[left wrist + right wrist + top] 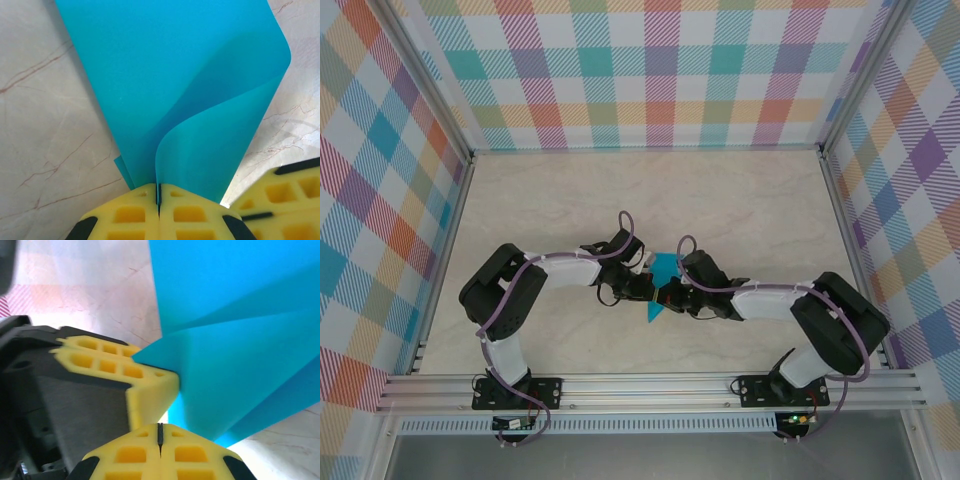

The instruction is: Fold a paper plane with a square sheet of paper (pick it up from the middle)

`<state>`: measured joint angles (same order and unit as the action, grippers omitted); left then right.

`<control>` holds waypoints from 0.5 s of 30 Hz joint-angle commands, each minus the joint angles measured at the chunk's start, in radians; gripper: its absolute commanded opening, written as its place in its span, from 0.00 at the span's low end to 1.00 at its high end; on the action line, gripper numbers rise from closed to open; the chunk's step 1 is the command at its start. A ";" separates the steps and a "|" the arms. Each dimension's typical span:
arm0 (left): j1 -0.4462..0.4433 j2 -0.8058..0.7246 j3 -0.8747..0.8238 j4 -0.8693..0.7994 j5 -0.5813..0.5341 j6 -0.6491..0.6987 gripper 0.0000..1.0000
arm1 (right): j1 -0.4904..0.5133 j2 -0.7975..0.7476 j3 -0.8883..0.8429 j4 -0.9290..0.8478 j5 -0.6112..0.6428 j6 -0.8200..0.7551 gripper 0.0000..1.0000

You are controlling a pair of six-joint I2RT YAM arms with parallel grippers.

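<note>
Your left tool (pixel 159 197) pinches the narrow end of the teal paper (pixel 175 75) over the counter (pixel 40 125), the sheet running straight away from it, and your right tool (pixel 160 432), pressed together, sits just beside that end.

Left arm (pixel 505 295) and right arm (pixel 835 320) bent at the elbow, forearms reaching inward, wrists nearly meeting. Left gripper (pixel 159 196): jaws pressed together, pinching the square sheet of paper (pixel 165 75) at the tips. Right gripper (pixel 160 436): jaws closed flush, left fingers (pixel 150 377) just beside its tips.
</note>
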<state>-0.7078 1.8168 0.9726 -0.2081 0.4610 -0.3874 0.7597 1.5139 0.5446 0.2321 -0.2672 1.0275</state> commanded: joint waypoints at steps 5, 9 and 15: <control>0.008 0.039 0.002 -0.036 -0.010 0.025 0.05 | -0.008 0.060 -0.009 0.034 -0.008 -0.027 0.00; 0.007 0.037 -0.001 -0.037 -0.013 0.025 0.05 | -0.008 0.067 -0.058 0.046 0.018 -0.007 0.00; 0.007 0.044 0.000 -0.038 -0.010 0.028 0.05 | -0.008 0.047 -0.038 0.013 0.012 -0.017 0.01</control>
<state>-0.7048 1.8202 0.9737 -0.2073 0.4679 -0.3767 0.7559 1.5692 0.5056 0.2909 -0.2661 1.0241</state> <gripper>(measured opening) 0.045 0.046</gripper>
